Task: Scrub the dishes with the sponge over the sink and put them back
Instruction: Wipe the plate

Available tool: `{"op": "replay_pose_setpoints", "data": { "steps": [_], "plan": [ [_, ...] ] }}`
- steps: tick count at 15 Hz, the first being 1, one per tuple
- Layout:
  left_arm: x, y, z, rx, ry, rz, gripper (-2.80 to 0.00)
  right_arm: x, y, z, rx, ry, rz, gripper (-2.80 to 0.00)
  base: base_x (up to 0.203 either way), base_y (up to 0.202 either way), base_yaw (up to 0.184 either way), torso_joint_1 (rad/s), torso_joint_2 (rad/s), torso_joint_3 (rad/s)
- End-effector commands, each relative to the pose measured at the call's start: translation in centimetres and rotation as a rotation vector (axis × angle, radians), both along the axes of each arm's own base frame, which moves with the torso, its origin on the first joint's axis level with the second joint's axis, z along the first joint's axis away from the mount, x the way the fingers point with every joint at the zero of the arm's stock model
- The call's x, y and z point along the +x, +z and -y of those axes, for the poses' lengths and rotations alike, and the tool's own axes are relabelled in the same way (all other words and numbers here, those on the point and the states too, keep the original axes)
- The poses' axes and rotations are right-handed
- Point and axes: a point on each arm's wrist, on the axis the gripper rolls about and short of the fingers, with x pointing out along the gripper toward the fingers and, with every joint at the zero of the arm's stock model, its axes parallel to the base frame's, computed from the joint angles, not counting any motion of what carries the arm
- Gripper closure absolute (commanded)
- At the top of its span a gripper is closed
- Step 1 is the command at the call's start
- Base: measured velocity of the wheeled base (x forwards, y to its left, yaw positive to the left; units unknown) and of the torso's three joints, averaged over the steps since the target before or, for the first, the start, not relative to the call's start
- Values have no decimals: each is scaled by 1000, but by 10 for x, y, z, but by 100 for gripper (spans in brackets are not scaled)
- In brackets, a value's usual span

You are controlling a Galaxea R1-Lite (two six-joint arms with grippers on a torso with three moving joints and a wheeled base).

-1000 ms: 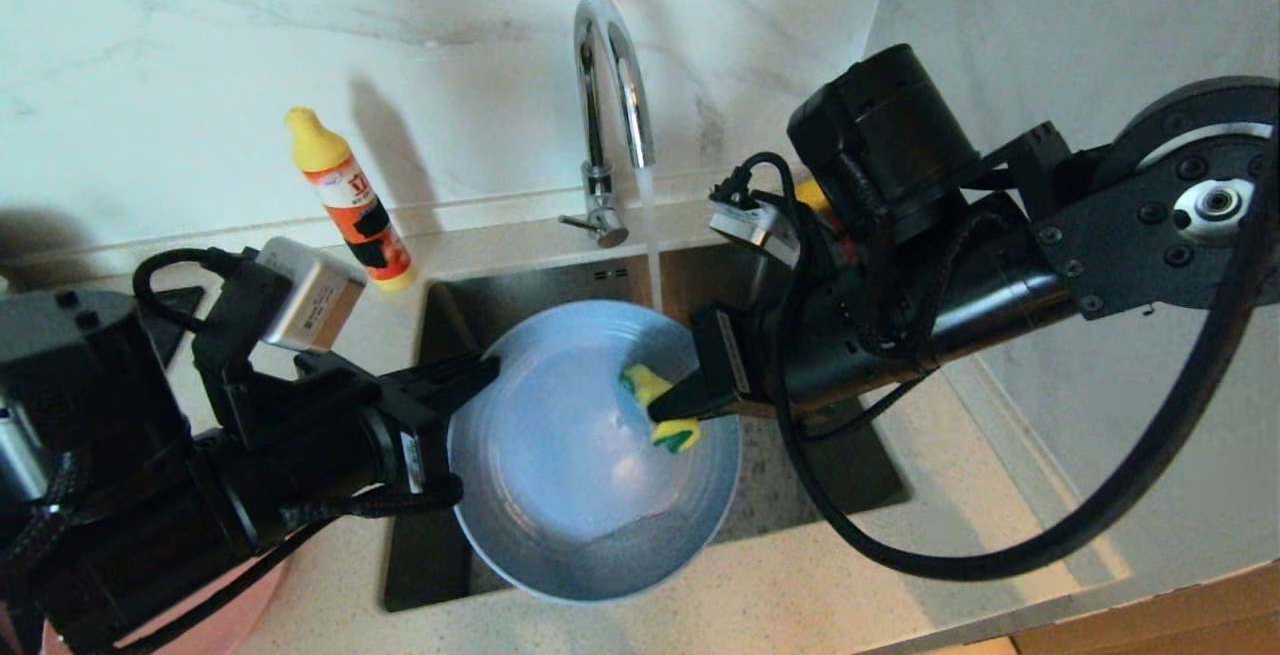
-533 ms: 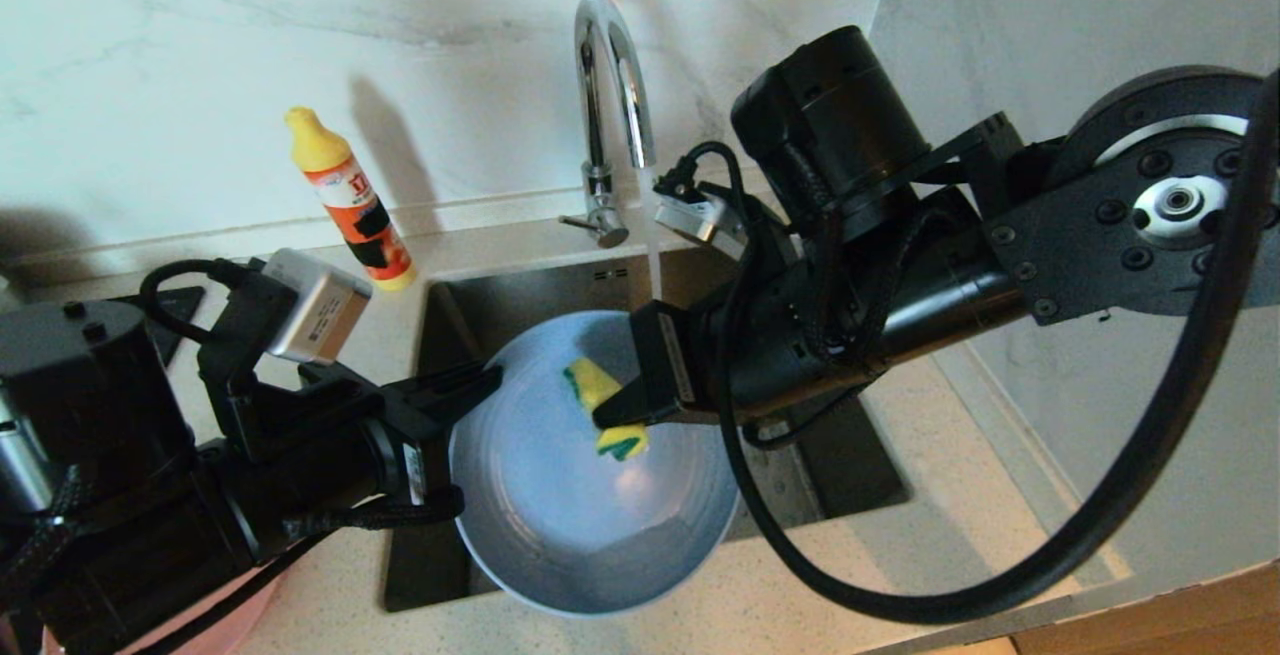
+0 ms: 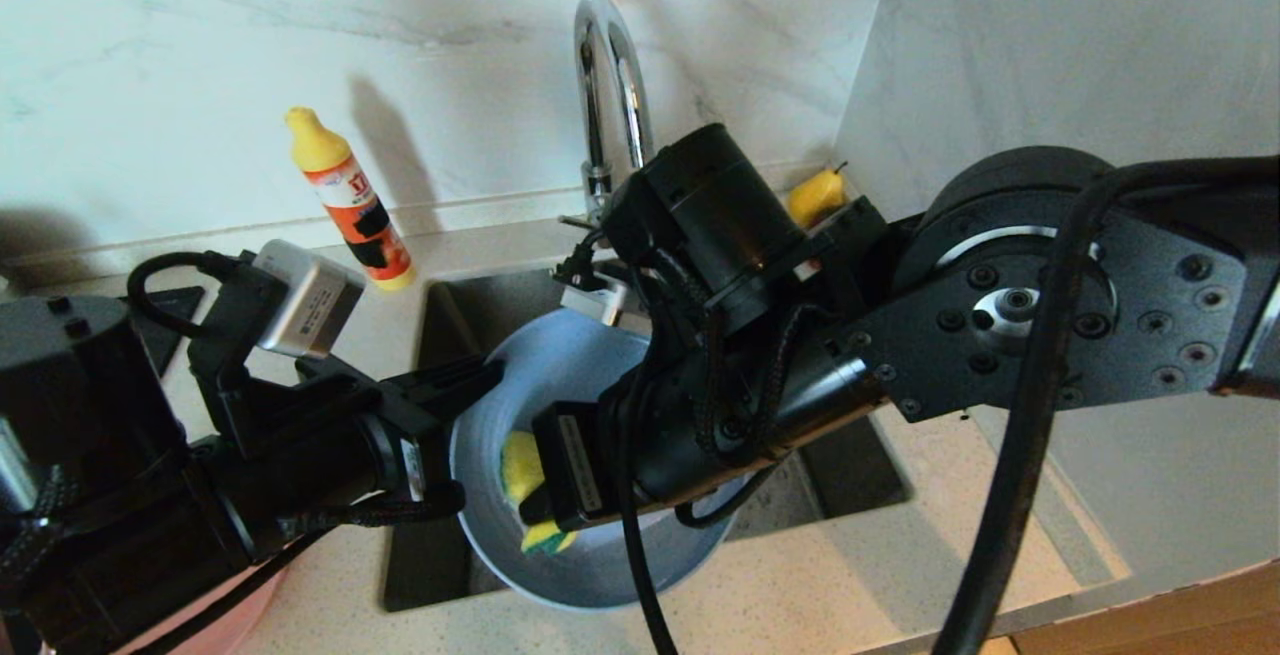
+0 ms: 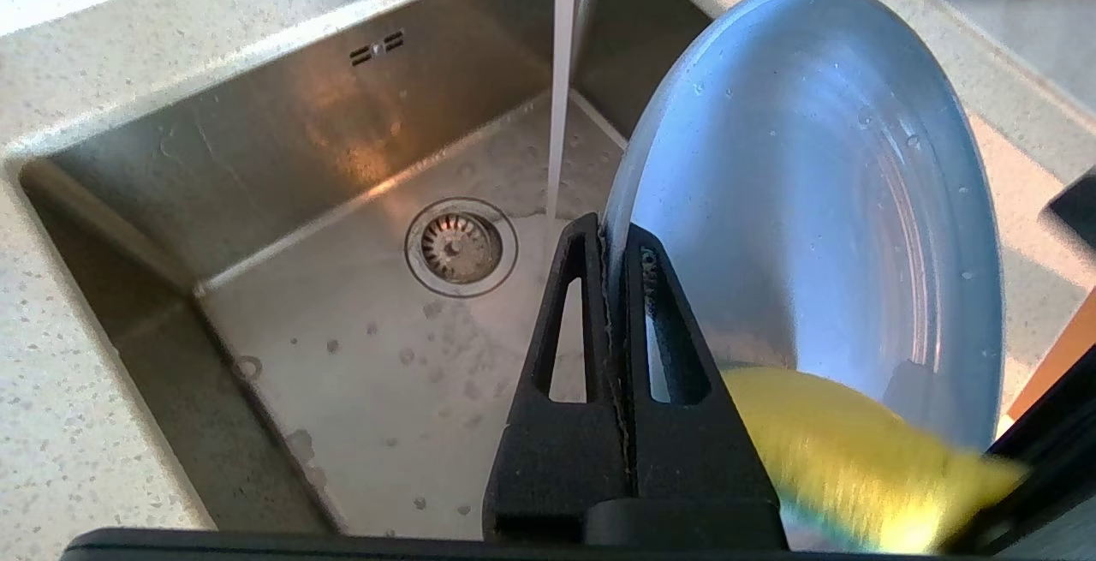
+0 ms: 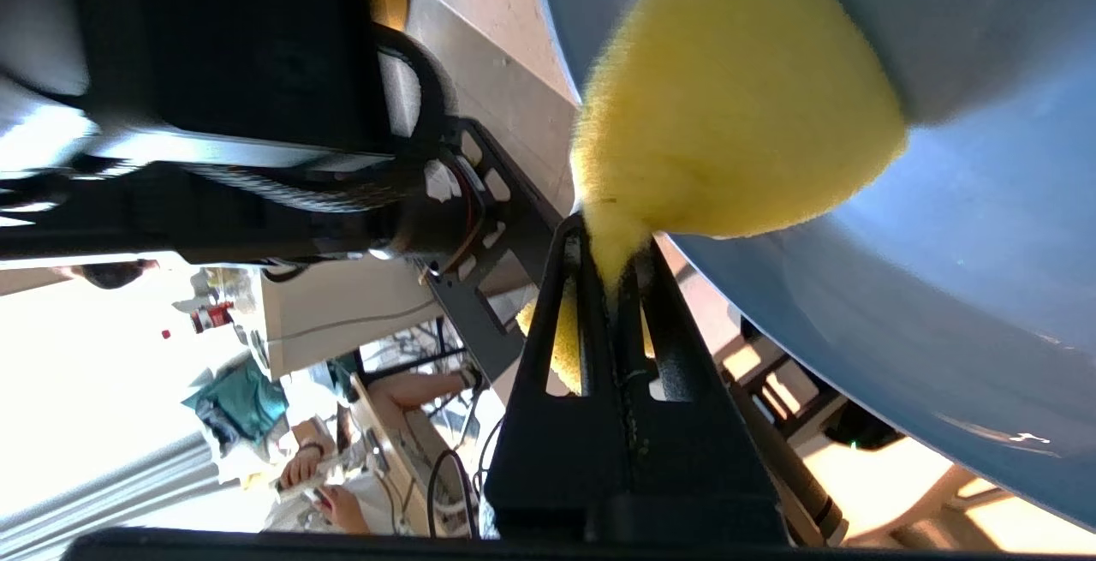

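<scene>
Over the sink [image 3: 455, 310], my left gripper [image 3: 487, 375] is shut on the left rim of the light-blue plate [image 3: 565, 360] and holds it tilted. The left wrist view shows its jaws [image 4: 610, 231] pinching the plate [image 4: 813, 184] edge. My right gripper [image 3: 530, 507] is shut on the yellow sponge [image 3: 520, 465] with its green side. It presses the sponge against the plate's lower left face. In the right wrist view the sponge [image 5: 728, 116] bulges out of the right gripper [image 5: 612, 240] against the plate [image 5: 985, 244]. The sponge [image 4: 856, 458] also shows in the left wrist view.
Water runs from the chrome tap [image 3: 605, 65] into the basin beside the drain strainer [image 4: 461, 246]. A yellow-capped orange bottle [image 3: 350, 200] stands on the counter to the left. A yellow pear [image 3: 815, 197] sits at the back right corner. A pink plate edge [image 3: 240, 605] shows at bottom left.
My right arm has swept the sponge across the plate, from its right side to its lower left, and now covers much of the plate. The left gripper has kept its hold.
</scene>
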Motion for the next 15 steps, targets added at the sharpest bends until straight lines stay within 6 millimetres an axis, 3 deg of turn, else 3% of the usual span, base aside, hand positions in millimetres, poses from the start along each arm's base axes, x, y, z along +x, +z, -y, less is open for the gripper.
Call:
{"op": "replay_pose_setpoints", "data": {
  "steps": [1,10,15],
  "plan": [
    [-2,4,-1,-11,0,16,0,0,-8,-2,-29,1,-26,0,0,0,0,0,0,0],
    [-3,7,-3,-20,19,28,0,-19,-8,29,-108,-2,-78,0,0,0,0,0,0,0],
    [-3,8,-3,-27,23,26,0,-16,-5,51,-111,-47,-83,0,0,0,0,0,0,0]
  ]
}}
